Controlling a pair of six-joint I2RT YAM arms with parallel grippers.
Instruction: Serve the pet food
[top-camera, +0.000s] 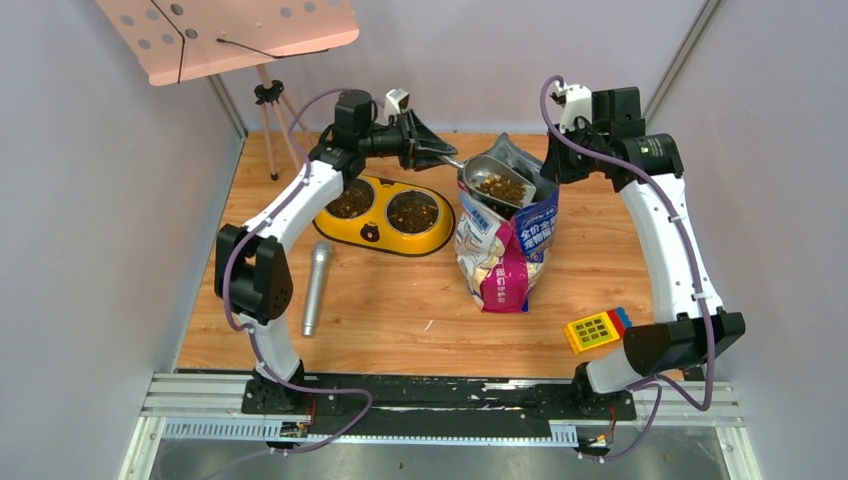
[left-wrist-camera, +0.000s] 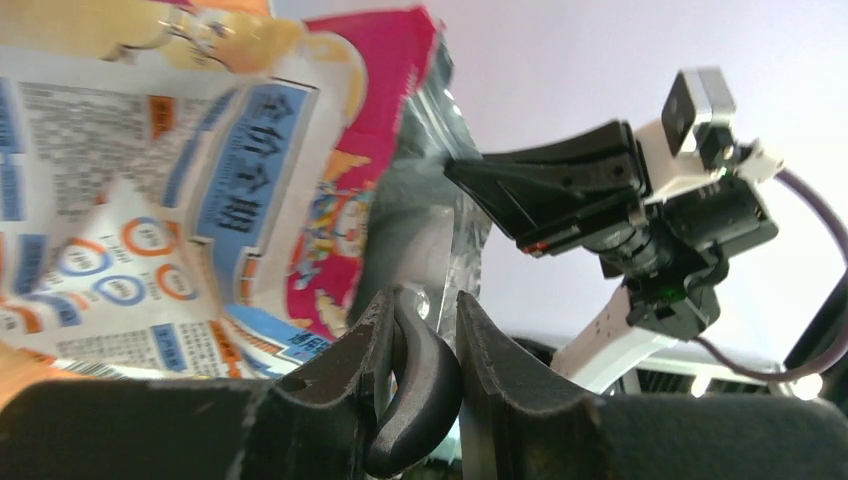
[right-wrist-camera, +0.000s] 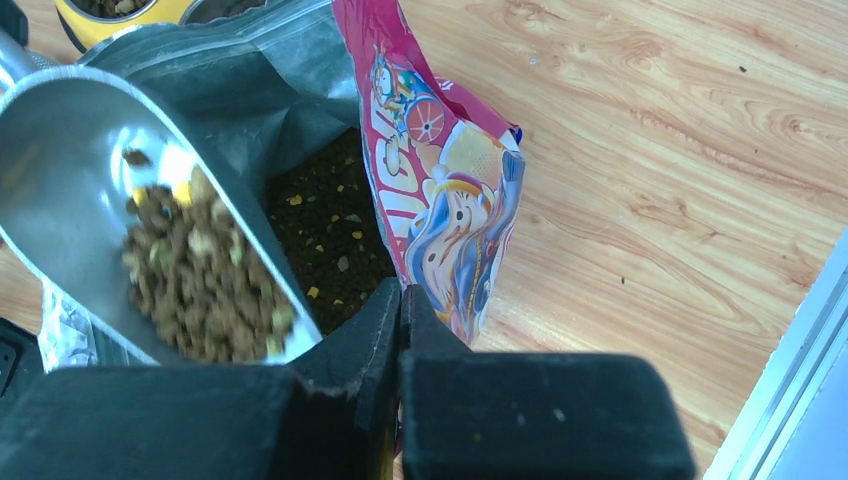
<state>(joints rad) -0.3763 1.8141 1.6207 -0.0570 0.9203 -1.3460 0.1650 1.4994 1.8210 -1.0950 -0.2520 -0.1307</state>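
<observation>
The cat food bag (top-camera: 505, 245) stands open mid-table. My right gripper (top-camera: 552, 172) is shut on its upper right rim, and the wrist view shows the jaws (right-wrist-camera: 400, 292) pinching the pink edge (right-wrist-camera: 440, 190). My left gripper (top-camera: 440, 152) is shut on the dark handle (left-wrist-camera: 425, 375) of the grey metal scoop (top-camera: 495, 180). The scoop hovers over the bag's mouth, loaded with pet food (right-wrist-camera: 200, 285). More kibble (right-wrist-camera: 325, 235) lies inside the bag. The yellow double-bowl feeder (top-camera: 372, 234) sits left of the bag with kibble in both bowls.
A grey microphone (top-camera: 317, 287) lies on the table near the left arm. A yellow keypad toy (top-camera: 595, 328) sits by the right arm's base. A tripod (top-camera: 272, 120) with a pink board (top-camera: 230, 35) stands at the back left. Walls close in on both sides.
</observation>
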